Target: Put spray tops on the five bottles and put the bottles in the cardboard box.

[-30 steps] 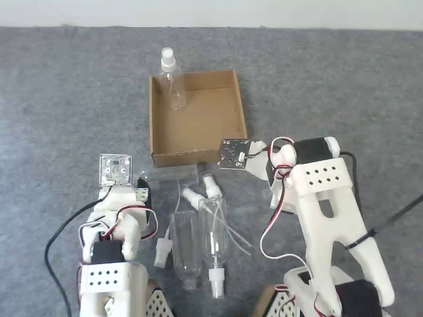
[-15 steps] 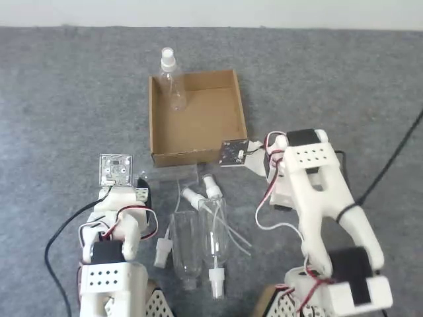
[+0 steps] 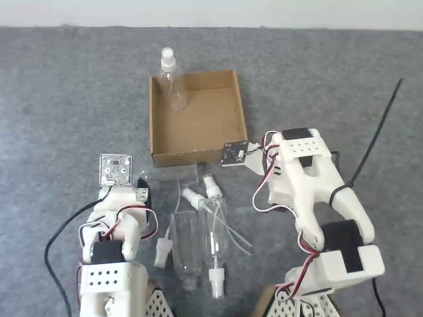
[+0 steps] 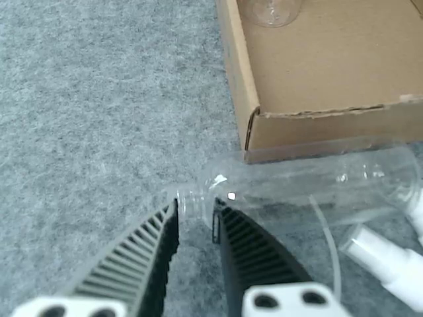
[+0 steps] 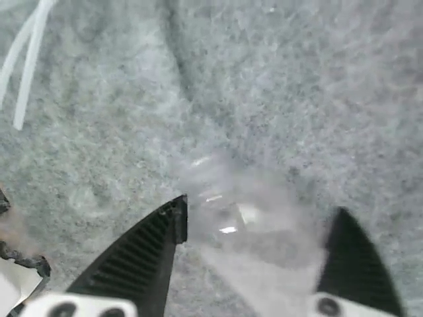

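The cardboard box (image 3: 234,109) sits mid-table. One capped bottle (image 3: 173,79) leans in its far left corner. An uncapped clear bottle (image 3: 177,175) (image 4: 317,178) lies along the box's front wall. My left gripper (image 4: 195,210) is slightly open, its tips at this bottle's neck. Two more bottles (image 3: 187,247) (image 3: 215,228) lie nearer the arms, among loose spray tops (image 3: 163,251) (image 3: 217,282) (image 3: 192,196). My right gripper (image 5: 261,214) is open wide over a blurred clear bottle (image 5: 238,224) on the carpet. The right arm (image 3: 307,168) is folded low beside the box's front right corner.
Grey carpet (image 3: 79,99) covers the table, with free room left of the box and behind it. Thin white dip tubes (image 3: 234,238) (image 5: 23,59) trail from the spray tops. A cable (image 3: 377,135) rises at the right.
The right arm has folded down, its wrist now lower beside the box corner. The left arm and the bottles have not moved.
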